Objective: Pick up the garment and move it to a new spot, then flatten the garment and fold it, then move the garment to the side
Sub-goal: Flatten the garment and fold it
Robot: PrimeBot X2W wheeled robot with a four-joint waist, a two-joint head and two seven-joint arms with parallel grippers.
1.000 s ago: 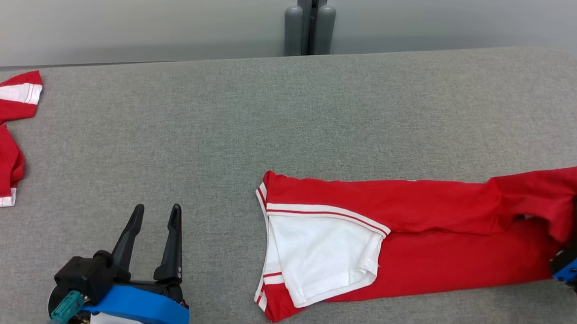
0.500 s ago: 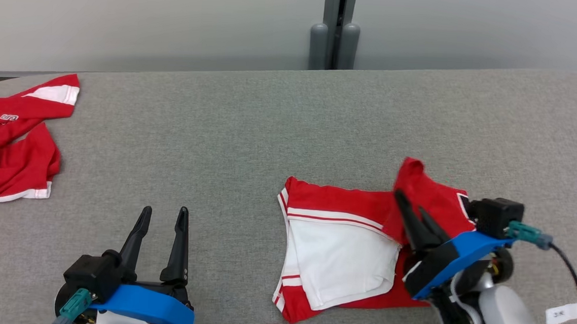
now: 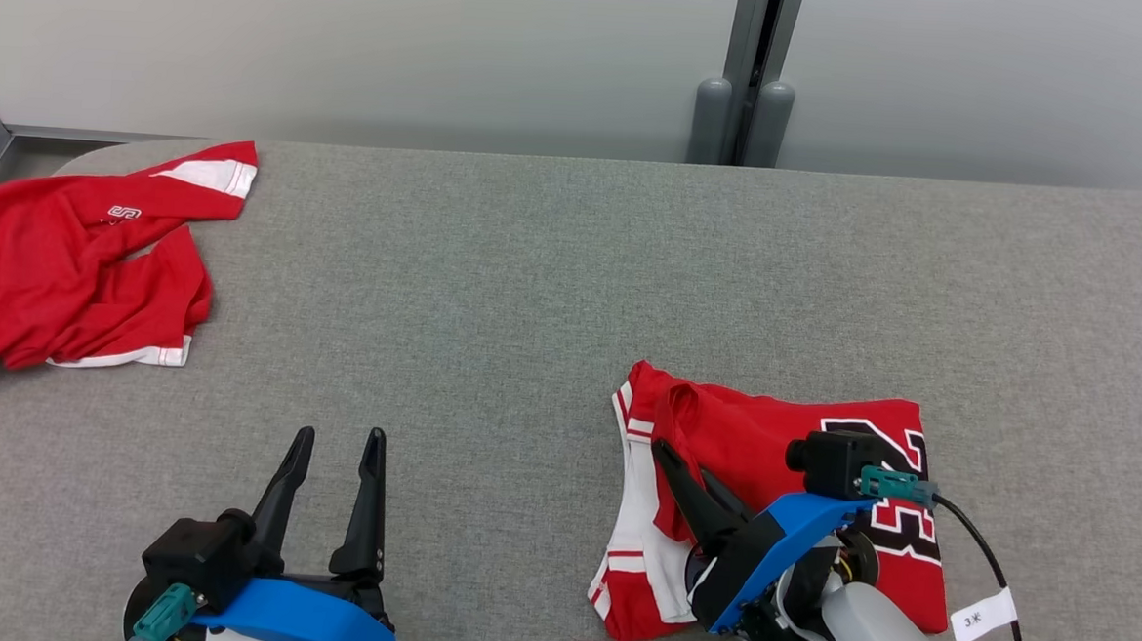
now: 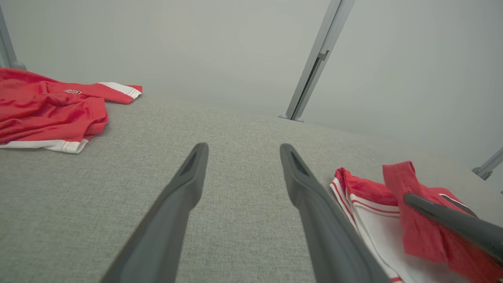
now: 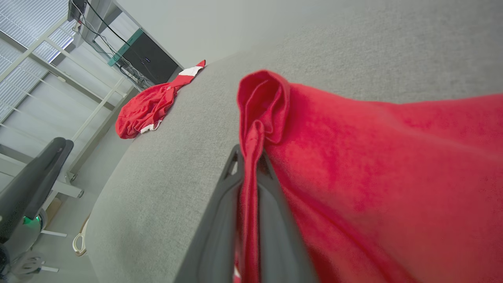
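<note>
The red garment (image 3: 799,440) lies by the near edge of the worktop (image 3: 534,289), right of the middle, doubled over with its number panel up. It looks light and limp, so it should sag from any single hold. A hem or corner, gripped through both layers, seems the best place to take it. The right claw (image 3: 664,450) is pressed together on a bunched red edge above the white-trimmed end, its fingers slanting low toward the worktop's left side. The left claw (image 3: 340,433) rests spread and empty by the near edge, well apart from the red garment. A second red garment (image 3: 66,255) lies crumpled at the far left corner.
</note>
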